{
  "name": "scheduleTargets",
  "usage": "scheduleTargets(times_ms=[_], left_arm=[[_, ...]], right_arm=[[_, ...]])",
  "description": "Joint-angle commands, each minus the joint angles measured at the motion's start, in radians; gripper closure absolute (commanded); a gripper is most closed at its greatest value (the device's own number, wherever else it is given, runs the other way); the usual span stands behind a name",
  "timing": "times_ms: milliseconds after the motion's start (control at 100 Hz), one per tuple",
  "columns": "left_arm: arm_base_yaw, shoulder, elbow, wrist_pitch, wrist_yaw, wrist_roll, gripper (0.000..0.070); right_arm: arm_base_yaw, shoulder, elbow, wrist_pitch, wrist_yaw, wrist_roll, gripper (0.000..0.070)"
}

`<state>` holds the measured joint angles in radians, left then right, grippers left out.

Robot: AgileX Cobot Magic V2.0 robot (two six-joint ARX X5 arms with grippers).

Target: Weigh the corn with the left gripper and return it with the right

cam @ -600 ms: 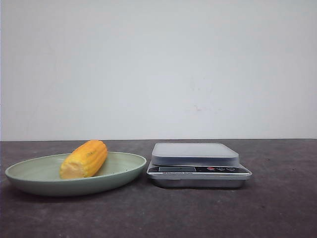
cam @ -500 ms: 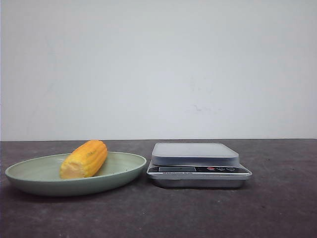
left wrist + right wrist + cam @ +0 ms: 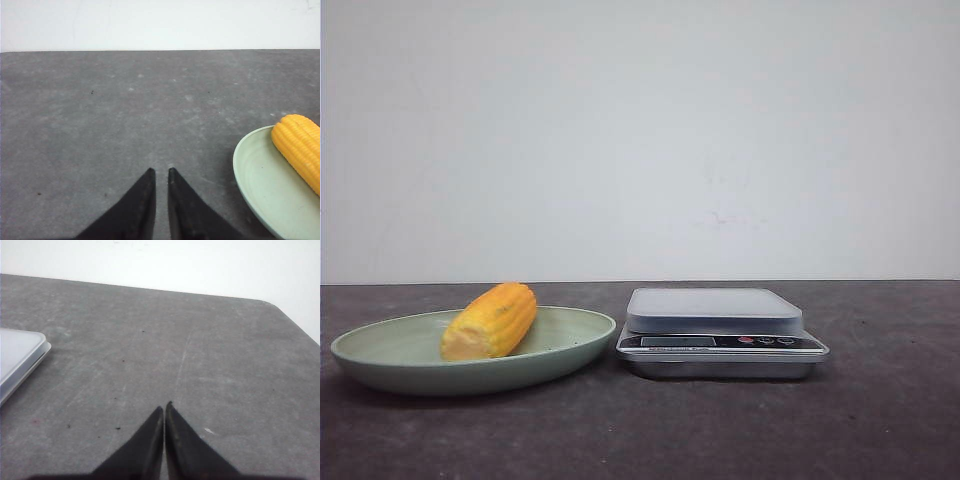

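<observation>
So, step: I judge nothing begun; corn (image 3: 490, 320) lies on plate (image 3: 380, 365), scale (image 3: 715, 310) bare.
Jaws: left gripper (image 3: 161, 172) nearly closed, right gripper (image 3: 164, 407) pressed together.
Next: I spread left, reach corn.

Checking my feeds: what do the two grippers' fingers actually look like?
Only fingers show. Left gripper: two matte black, long fingers tapering to sharp points. Right gripper: same black, pointed pair. No cables, markings or lights visible in either wrist view.

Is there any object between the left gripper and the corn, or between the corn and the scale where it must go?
Nothing visible blocks either path. The left gripper faces bare table, with the corn lying off to one side in the green plate. In the front view only the plate's low rim lies between the corn and the scale.
</observation>
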<state>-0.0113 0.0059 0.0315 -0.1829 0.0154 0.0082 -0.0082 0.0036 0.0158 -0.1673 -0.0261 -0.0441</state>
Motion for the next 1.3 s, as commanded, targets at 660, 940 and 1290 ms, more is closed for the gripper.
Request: scheduleTargets(times_ms=[660,940,1290], left_arm=[[0.05,0.005,-0.018,-0.005,-0.016,0.006,0.07],[0.05,0.005,-0.018,-0.004,-0.016,0.006,0.07],[0.05,0.005,-0.014,-0.006,0.084,-0.592,0.07]], right_arm=[[-0.001,0.0,-0.003,0.014,0.0,0.007,0.07],[0.0,0.0,-0.003,0.078,0.0,0.014,0.07],[-0.001,0.0,-0.003,0.242,0.0,0.12,0.07]])
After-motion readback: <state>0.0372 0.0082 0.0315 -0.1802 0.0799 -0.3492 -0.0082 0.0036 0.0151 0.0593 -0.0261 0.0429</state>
